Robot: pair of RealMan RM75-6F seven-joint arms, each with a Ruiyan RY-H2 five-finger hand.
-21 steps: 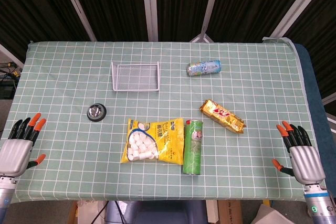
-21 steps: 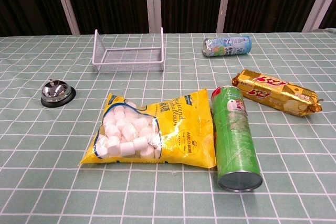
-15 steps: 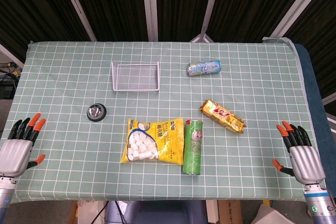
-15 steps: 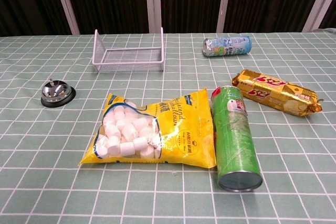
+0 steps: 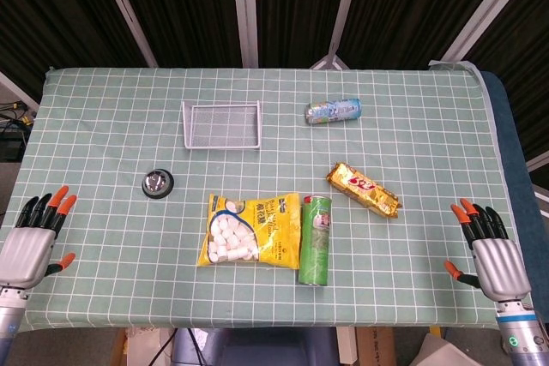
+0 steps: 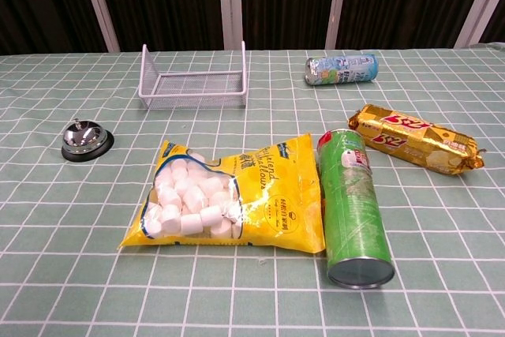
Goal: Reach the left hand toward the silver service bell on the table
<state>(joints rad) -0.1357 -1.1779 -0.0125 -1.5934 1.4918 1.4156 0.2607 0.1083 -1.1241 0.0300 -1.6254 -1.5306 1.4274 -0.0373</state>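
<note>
The silver service bell (image 5: pixel 158 183) (image 6: pixel 86 139) sits on its black base on the left part of the checked table. My left hand (image 5: pixel 31 244) hovers at the table's front left corner, fingers spread and empty, well short of the bell and to its near left. My right hand (image 5: pixel 491 253) is at the front right corner, also spread with nothing in it. Neither hand appears in the chest view.
A white wire basket (image 5: pixel 221 125) stands behind the bell. A yellow marshmallow bag (image 5: pixel 250 230) and a lying green chip can (image 5: pixel 315 238) fill the front middle. A gold snack pack (image 5: pixel 364 189) and a small lying can (image 5: pixel 334 111) are to the right.
My left hand has slipped slightly toward the near edge. Everything else stays where it was.
</note>
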